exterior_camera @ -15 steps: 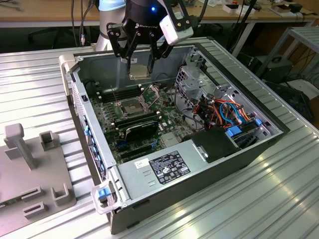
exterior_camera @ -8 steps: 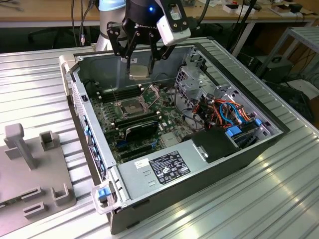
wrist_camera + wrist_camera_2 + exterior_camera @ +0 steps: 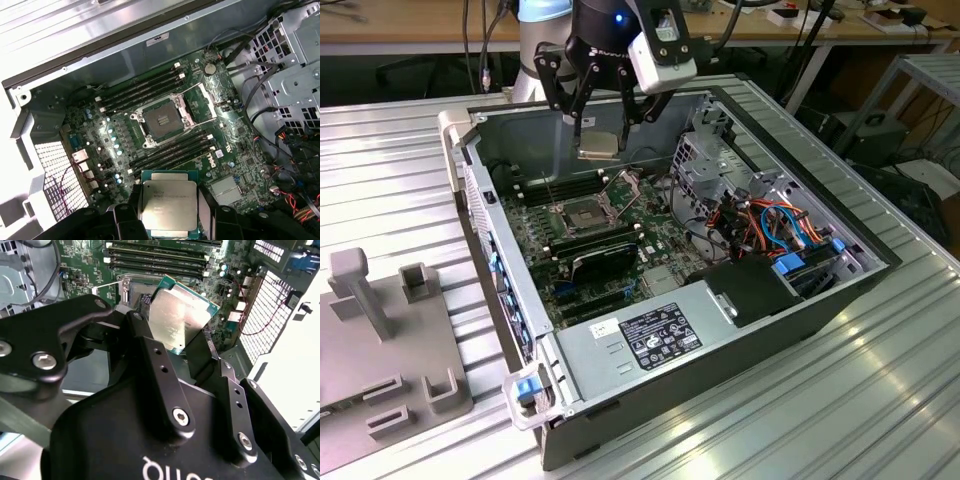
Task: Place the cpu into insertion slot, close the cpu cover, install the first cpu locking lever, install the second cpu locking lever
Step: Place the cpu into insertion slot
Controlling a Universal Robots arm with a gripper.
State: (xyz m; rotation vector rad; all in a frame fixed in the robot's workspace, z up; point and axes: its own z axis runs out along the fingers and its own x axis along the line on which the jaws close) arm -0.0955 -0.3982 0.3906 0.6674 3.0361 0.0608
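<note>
My gripper (image 3: pixel 599 128) hangs over the open computer case, shut on the cpu (image 3: pixel 598 146), a flat square chip with a silver top. In the first wrist view the cpu (image 3: pixel 167 202) (image 3: pixel 179 316) sits level between the black fingers (image 3: pixel 150 357). The insertion slot (image 3: pixel 162 120) lies on the green board below and apart from the chip, its dark pin field bare. The cpu cover (image 3: pixel 203 101) stands flipped up beside the slot. In the exterior view the insertion slot (image 3: pixel 580 216) is below the chip, toward that view's left.
Long black memory slots (image 3: pixel 145 87) flank the socket on both sides. A black fan card (image 3: pixel 605 262), the power supply (image 3: pixel 650 335), a metal drive cage (image 3: pixel 705 165) and coloured cables (image 3: pixel 770 225) crowd the case. Grey fixtures (image 3: pixel 380 330) stand on the ribbed table.
</note>
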